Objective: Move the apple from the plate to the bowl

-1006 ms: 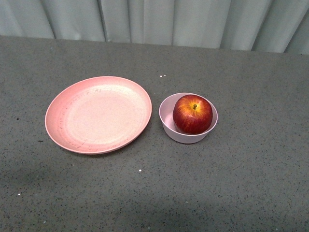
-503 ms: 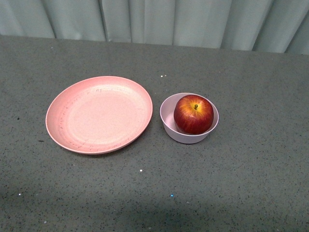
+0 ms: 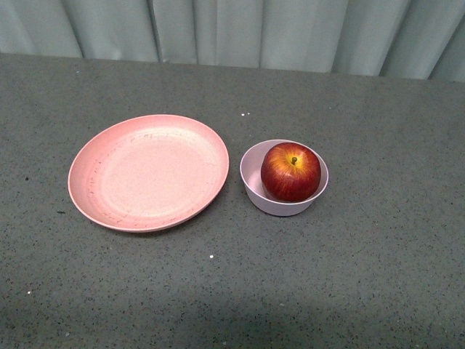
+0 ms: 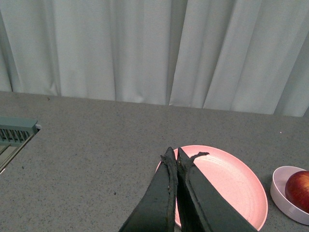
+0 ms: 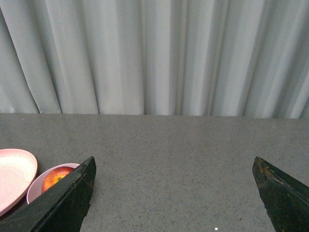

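Apple (image 3: pixel 290 172) sits in the bowl (image 3: pixel 256 190), right of centre in your front view, stem end turned upward and tipped slightly toward the far curtain, so its core axis runs close to vertical. You can see the short dark stem in a yellow-orange hollow, with glossy dark-red skin around it catching a small highlight. It fills most of the bowl, resting toward the right side and rising above the rim. The bowl is small, deep and round, a matte pale lilac-pink. Just beside it, at centre-left of the frame, lies the plate (image 3: pixel 94 167), wide, shallow and round, salmon pink with faint dark speckles; the two rims are close but apart. Both stand on a grey speckled table (image 3: pixel 378 276) before a pleated pale curtain (image 3: pixel 218 33).

From your left wrist view, the left gripper (image 4: pixel 176 155) has its dark fingers pressed together with nothing between them, above the plate's near edge. From your right wrist view, the right gripper (image 5: pixel 174 169) has its fingers spread wide apart, holding nothing, over bare table.
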`<state>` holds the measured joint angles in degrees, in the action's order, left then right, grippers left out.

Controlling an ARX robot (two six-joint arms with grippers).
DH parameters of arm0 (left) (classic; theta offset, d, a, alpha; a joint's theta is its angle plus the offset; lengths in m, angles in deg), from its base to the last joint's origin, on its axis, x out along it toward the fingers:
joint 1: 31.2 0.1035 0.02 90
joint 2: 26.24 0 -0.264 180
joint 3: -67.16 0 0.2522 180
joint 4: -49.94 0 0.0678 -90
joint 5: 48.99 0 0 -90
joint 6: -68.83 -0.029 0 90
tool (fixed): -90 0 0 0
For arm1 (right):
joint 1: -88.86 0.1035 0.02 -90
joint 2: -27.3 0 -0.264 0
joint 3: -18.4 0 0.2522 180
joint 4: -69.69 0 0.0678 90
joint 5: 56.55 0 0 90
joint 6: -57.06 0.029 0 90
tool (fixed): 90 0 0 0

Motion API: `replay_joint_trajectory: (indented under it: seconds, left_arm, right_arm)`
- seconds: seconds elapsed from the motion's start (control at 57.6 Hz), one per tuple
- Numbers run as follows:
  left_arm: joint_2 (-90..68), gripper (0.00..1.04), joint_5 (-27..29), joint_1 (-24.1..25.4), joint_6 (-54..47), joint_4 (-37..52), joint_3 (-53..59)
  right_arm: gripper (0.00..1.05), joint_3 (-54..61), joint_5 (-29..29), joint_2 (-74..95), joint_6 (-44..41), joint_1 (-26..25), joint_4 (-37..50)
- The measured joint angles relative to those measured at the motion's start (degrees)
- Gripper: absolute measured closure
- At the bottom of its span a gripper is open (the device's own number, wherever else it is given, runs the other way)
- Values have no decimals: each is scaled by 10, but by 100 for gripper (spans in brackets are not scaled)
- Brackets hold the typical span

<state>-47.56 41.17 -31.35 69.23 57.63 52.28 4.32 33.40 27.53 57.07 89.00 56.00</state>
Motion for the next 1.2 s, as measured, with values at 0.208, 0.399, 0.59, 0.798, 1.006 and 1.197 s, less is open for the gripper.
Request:
replay_joint_trajectory:
  seconds: [0.208,0.399,0.59,0.798,1.006,1.197]
  left_arm:
    - [53,101,0,0,0,-52,0]
    - [89,101,0,0,0,-88,0]
    - [128,101,0,0,0,-127,0]
    - [210,101,-2,0,0,-212,0]
    - [210,101,-2,0,0,-213,0]
    - [210,64,-2,0,0,-213,0]
  right_arm:
    - [9,0,0,0,0,0,0]
    - [9,0,0,0,0,0,0]
    - [9,0,0,0,0,0,0]
    - [9,0,0,0,0,0,0]
    - [9,0,0,0,0,0,0]
    - [9,0,0,0,0,0,0]
